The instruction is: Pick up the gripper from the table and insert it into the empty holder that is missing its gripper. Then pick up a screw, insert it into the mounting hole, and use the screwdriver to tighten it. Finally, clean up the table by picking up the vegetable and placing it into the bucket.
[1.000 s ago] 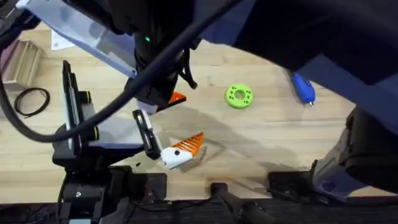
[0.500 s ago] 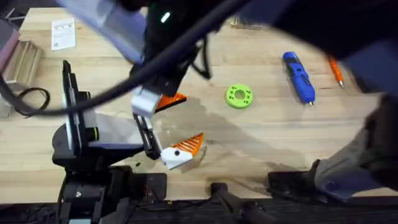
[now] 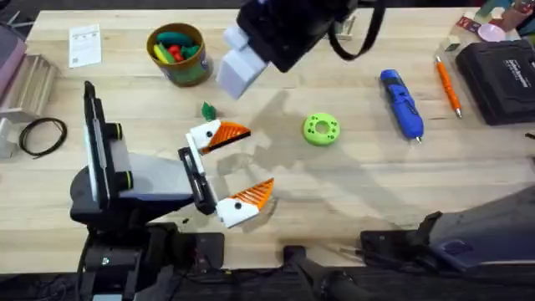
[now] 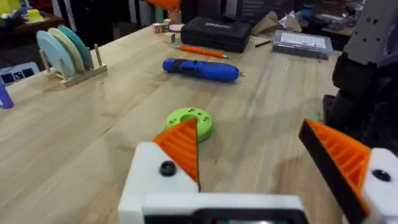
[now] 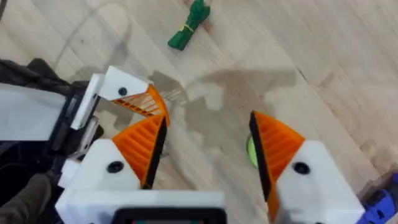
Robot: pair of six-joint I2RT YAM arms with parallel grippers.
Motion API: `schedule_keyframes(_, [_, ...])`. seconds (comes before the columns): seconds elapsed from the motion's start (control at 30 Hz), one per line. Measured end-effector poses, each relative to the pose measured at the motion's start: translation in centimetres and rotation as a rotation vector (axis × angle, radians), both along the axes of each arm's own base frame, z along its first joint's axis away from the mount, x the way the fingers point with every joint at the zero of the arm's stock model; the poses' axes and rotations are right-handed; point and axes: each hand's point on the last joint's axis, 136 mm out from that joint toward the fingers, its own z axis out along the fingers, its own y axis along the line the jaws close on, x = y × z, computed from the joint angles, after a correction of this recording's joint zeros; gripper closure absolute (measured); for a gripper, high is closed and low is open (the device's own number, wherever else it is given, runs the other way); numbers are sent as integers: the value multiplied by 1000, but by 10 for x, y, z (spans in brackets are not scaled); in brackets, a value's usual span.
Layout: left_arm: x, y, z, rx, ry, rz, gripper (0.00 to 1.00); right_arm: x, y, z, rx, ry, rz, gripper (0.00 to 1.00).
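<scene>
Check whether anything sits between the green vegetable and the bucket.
Nothing visible does. The vegetable lies on bare table just below the bucket; the left end effector sits on its other side.

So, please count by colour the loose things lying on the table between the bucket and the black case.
Blue: 1, the screwdriver
Green: 2, the round disc and the toy vegetable
Orange: 1, the pen-like tool
Total: 4
</scene>
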Motion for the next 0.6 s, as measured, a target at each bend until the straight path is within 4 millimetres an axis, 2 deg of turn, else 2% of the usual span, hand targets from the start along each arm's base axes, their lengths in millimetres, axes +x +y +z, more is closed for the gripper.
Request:
schedule_keyframes(0.13, [0, 0, 0, 0, 0, 0, 14, 0, -20, -8, 31, -8, -53, 193])
schedule_keyframes(0.3, [0, 0, 0, 0, -1, 0, 14, -2, -85, -19, 31, 33, -241, 194])
schedule_keyframes(0.37, [0, 0, 0, 0, 0, 0, 15, -4, -104, -22, 35, 42, -304, 193])
schedule_keyframes(0.6, [0, 0, 0, 0, 0, 0, 16, -10, -144, -40, 22, 73, -424, 193])
